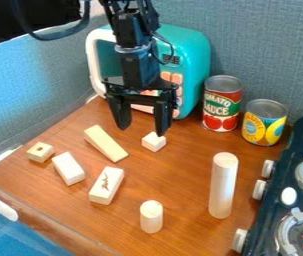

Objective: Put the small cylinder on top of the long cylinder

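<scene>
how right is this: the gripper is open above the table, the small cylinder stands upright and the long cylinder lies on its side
One part is wrong: the long cylinder isn't on its side. The camera view shows it standing upright on the table. The gripper is open above the table and the small cylinder stands upright.

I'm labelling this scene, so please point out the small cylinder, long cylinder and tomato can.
Small cylinder (pixel 152 218): camera view, its side.
Long cylinder (pixel 222 189): camera view, its side.
Tomato can (pixel 221 104): camera view, its label.
</scene>
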### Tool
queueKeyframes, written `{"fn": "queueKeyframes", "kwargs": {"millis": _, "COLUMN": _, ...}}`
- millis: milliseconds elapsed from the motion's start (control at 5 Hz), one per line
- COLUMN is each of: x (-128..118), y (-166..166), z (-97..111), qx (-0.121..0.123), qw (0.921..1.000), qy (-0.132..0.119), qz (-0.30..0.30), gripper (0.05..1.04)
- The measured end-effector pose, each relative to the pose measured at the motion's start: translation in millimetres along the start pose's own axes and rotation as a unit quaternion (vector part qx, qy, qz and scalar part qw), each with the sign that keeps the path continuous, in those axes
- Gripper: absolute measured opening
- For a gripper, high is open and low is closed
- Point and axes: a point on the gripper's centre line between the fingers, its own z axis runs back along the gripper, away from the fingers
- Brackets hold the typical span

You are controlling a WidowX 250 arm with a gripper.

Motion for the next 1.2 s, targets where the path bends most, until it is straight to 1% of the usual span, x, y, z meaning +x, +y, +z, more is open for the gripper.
{"fn": "queueKeyframes", "kwargs": {"millis": 200, "x": -3, "y": 1, "z": -10, "qx": 0.0, "qw": 0.9999, "qy": 0.016, "qz": 0.002, "gripper": 1.0}}
{"fn": "queueKeyframes", "kwargs": {"millis": 400, "x": -13, "y": -17, "z": -20, "qx": 0.013, "qw": 0.9989, "qy": 0.031, "qz": -0.032, "gripper": 1.0}}
{"fn": "queueKeyframes", "kwargs": {"millis": 600, "x": -22, "y": -31, "z": -15, "qx": 0.022, "qw": 0.9974, "qy": 0.028, "qz": -0.062, "gripper": 1.0}}
{"fn": "queueKeyframes", "kwargs": {"millis": 800, "x": -36, "y": -35, "z": -22, "qx": 0.02, "qw": 0.9963, "qy": 0.041, "qz": -0.072, "gripper": 1.0}}
{"fn": "queueKeyframes", "kwargs": {"millis": 1000, "x": -40, "y": -35, "z": -36, "qx": 0.005, "qw": 0.9939, "qy": 0.059, "qz": -0.094, "gripper": 1.0}}
{"fn": "queueKeyframes", "kwargs": {"millis": 1200, "x": -48, "y": -28, "z": -48, "qx": 0.013, "qw": 0.9923, "qy": 0.074, "qz": -0.099, "gripper": 1.0}}
